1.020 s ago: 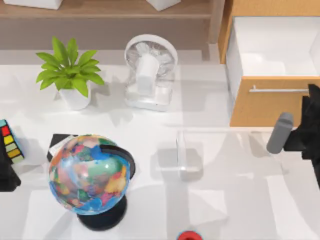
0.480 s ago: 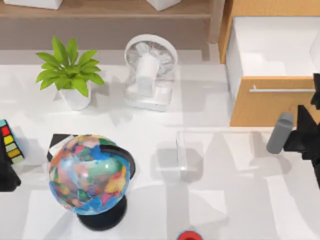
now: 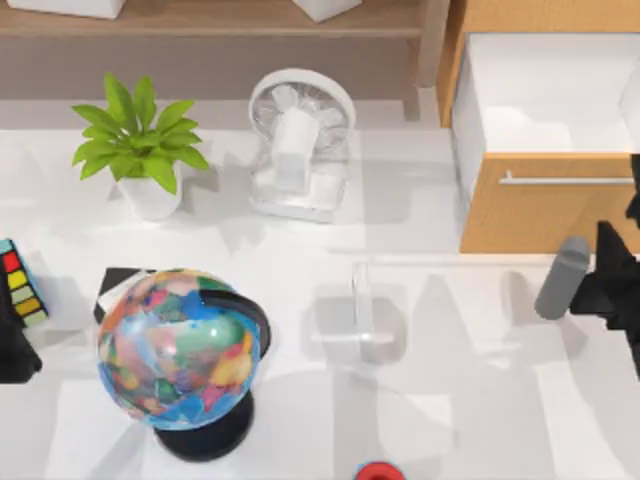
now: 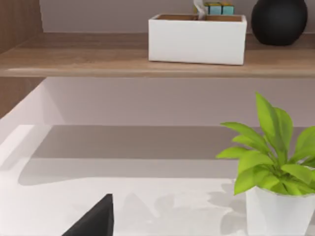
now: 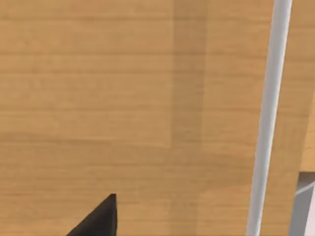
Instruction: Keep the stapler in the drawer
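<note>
We see the stapler [image 3: 362, 311] lying on the bare white bench [image 3: 480, 400] near its middle, its slim bar running front to back over its pale base. It is well apart from both arms and untouched. The drawer [image 3: 545, 210] stands pulled open at the bench's far right corner, with its white inside exposed and its silver handle [image 3: 560, 181] across the wood front.

Our right gripper [image 3: 610, 278] hangs at the right edge, just in front of the drawer front. Its wrist camera looks straight at the wood grain and the handle bar [image 5: 268, 118] from close by. Whether it is wide or narrow we cannot tell; it holds nothing we can see.

Our left gripper [image 3: 14, 352] sits parked at the left edge beside a colour cube [image 3: 20, 283] — its state we cannot tell either.

The globe [image 3: 180, 345] stands near the front left, with the plant [image 3: 140, 150] and the fan [image 3: 300, 140] behind it along the back. The stapler lies between the globe and the right gripper — nearer the globe.
</note>
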Robot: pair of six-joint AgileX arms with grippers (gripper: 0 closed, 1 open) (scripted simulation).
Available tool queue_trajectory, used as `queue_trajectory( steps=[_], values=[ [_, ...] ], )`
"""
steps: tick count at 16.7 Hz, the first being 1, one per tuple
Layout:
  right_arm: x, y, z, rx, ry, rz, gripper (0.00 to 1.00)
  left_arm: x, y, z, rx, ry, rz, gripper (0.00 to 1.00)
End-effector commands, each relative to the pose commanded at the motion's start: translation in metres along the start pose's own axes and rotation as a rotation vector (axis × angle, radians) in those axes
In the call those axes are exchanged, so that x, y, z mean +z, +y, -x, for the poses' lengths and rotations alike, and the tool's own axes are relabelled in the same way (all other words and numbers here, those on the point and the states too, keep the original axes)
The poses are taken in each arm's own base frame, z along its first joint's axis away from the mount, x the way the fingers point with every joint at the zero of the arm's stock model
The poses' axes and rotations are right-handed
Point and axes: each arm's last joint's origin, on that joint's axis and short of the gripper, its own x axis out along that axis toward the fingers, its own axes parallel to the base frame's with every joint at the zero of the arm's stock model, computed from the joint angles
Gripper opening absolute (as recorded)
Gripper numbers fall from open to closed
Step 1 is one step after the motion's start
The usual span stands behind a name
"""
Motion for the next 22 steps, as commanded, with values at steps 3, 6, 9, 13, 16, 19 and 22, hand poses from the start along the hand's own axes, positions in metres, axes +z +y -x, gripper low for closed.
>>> queue_trajectory(
  steps=[3, 6, 9, 13, 16, 19, 22],
  values=[
    [-0.001, 0.000, 0.008, 0.002, 0.003, 0.001, 1.00, 0.000, 0.000, 0.000, 0.000, 0.000, 0.000, 1.00],
    [-0.002, 0.013, 0.009, 0.070, 0.005, 0.026, 1.00, 0.000, 0.000, 0.000, 0.000, 0.000, 0.000, 1.00],
    [0.005, 0.010, 0.007, 0.057, -0.027, 0.002, 1.00, 0.000, 0.000, 0.000, 0.000, 0.000, 0.000, 1.00],
    [0.041, -0.003, -0.004, 0.053, -0.188, -0.136, 1.00, 0.000, 0.000, 0.000, 0.000, 0.000, 0.000, 1.00],
    [0.078, -0.015, -0.017, 0.118, -0.319, -0.287, 1.00, 0.000, 0.000, 0.000, 0.000, 0.000, 0.000, 1.00],
    [0.116, -0.027, -0.034, 0.262, -0.395, -0.452, 1.00, 0.000, 0.000, 0.000, 0.000, 0.000, 0.000, 1.00],
    [0.150, -0.037, -0.053, 0.471, -0.390, -0.617, 1.00, 0.000, 0.000, 0.000, 0.000, 0.000, 0.000, 1.00]
  ],
)
